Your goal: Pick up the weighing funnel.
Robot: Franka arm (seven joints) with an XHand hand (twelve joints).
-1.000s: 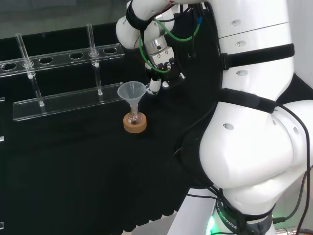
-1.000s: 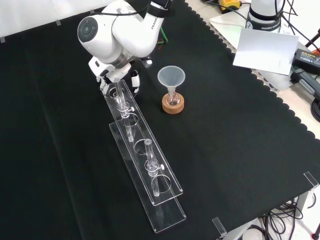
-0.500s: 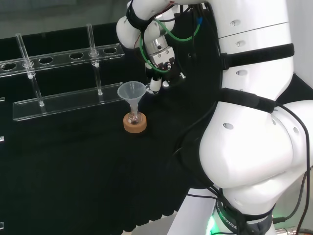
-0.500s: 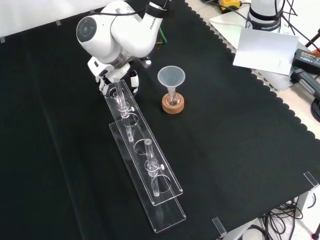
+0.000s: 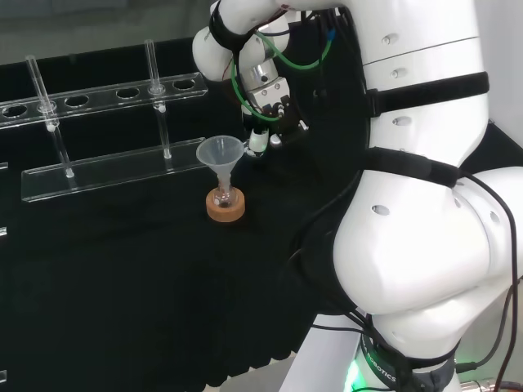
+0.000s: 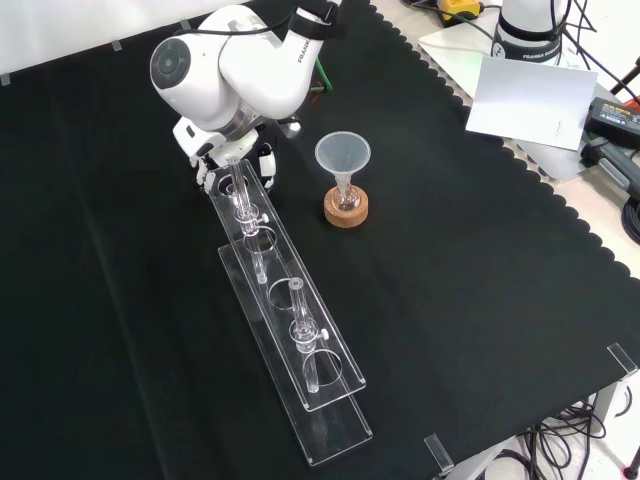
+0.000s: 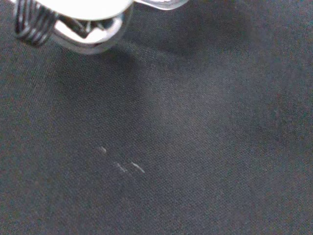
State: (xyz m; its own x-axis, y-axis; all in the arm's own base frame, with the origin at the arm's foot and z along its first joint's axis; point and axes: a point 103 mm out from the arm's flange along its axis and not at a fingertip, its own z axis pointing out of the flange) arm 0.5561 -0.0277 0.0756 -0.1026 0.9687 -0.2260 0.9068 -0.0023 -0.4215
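My hand (image 5: pixel 268 104) hangs just above the cloth, to the right of the big funnel (image 5: pixel 221 153) in the head view. In the front view the hand (image 6: pixel 215 150) peeks out below the arm's round link, at the far end of the tube rack (image 6: pixel 285 320). In the wrist view a clear curved piece, apparently the weighing funnel (image 7: pixel 100 41), lies tight against the blurred white hand (image 7: pixel 78 5), whose fingers curl round it. Below it is bare black cloth.
The big funnel stands in a small flask on a cork ring (image 5: pixel 225 209), also seen as the cork ring (image 6: pixel 346 210) in the front view. A clear rack (image 5: pixel 106 167) holding upright test tubes runs to its left. Papers and cables (image 6: pixel 530 95) lie beyond the cloth's edge.
The hand and the wrist link have crept slightly to the left in both views. The big funnel and the rack have not moved.
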